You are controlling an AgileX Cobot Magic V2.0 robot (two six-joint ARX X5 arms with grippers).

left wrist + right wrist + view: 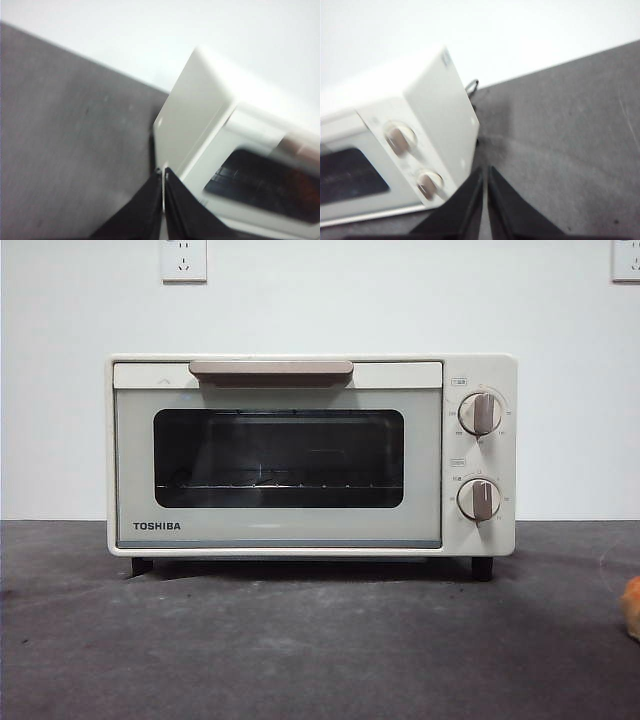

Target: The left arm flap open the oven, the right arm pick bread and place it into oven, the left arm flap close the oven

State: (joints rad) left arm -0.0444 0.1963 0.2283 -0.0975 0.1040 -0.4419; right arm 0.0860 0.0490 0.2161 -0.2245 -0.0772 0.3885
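Front view showed the cream-white TOSHIBA toaster oven (311,455) standing in the middle of the frame on the dark grey table (300,650), its door closed and the beige-brown bar handle (271,369) along the door's top edge. Behind the dark glass window (278,457) the wire rack (270,485) was only faintly visible. Two round knobs (480,413) sat one above the other on the oven's right side. At the far right edge of the frame, low down, a small orange-golden sliver of the bread (632,607) showed, most of it cut off by the frame, resting on the table well apart from the oven. Two wall sockets (183,259) were partly cropped at the top edge. Neither arm appeared in this view.

In the left wrist view, which was blurred, the left gripper (163,172) had its jaws pressed together, holding nothing, near the oven's side wall. In the right wrist view, also soft, the right gripper (485,170) likewise had its jaws clenched and empty, just beside the knob end of the oven; the bread was out of sight there.
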